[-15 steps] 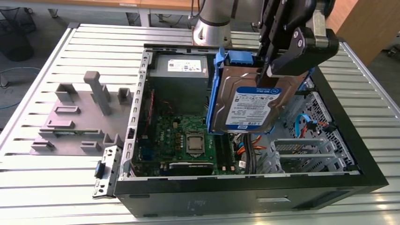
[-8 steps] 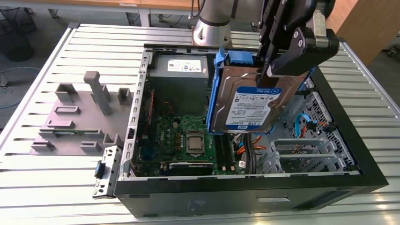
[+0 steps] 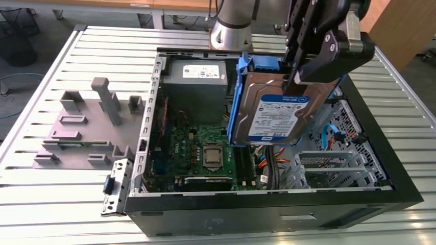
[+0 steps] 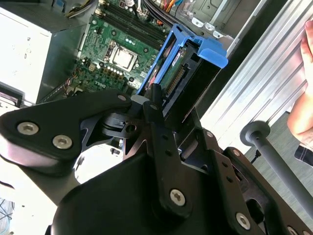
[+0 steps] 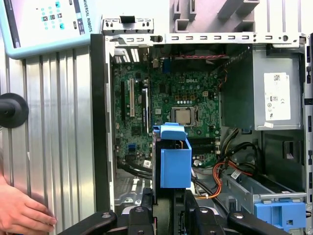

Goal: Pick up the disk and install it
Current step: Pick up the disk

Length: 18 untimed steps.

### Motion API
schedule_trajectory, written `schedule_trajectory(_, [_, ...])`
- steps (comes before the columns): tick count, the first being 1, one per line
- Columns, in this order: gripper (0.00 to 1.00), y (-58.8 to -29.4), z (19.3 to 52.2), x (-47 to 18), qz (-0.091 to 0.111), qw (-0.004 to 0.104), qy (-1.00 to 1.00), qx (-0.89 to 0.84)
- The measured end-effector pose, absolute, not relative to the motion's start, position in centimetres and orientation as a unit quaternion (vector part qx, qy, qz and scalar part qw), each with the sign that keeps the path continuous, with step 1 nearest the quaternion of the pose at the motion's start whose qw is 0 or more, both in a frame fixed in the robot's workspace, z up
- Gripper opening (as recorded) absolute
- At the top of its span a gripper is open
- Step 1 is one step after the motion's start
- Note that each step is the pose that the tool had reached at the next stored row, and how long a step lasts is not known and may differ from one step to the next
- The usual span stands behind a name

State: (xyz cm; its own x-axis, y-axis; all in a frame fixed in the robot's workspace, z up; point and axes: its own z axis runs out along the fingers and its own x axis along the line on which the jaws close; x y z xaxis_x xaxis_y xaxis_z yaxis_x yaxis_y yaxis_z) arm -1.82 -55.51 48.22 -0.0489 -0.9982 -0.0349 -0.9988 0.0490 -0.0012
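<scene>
The gripper (image 3: 308, 77), jaws clamped on the disk (image 3: 278, 116), holds it upright over the open case (image 3: 272, 203), likely to clear its walls.

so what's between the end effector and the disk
Nothing: in the exterior view the end effector clamps the disk directly, above the open computer case.

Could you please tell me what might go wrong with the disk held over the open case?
The gripper holds the disk tilted above the motherboard; a slip could drop it onto the board. Loose cables lie by the drive cage and might snag the carrier. A person's hand is at the table beside the case, where the arm might strike it.
</scene>
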Motion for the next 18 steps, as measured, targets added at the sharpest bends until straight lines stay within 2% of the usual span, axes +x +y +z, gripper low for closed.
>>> schedule_trajectory(18, [0.35,-55.5,48.2,0.5,0.012,0.013,0.724,-0.689])
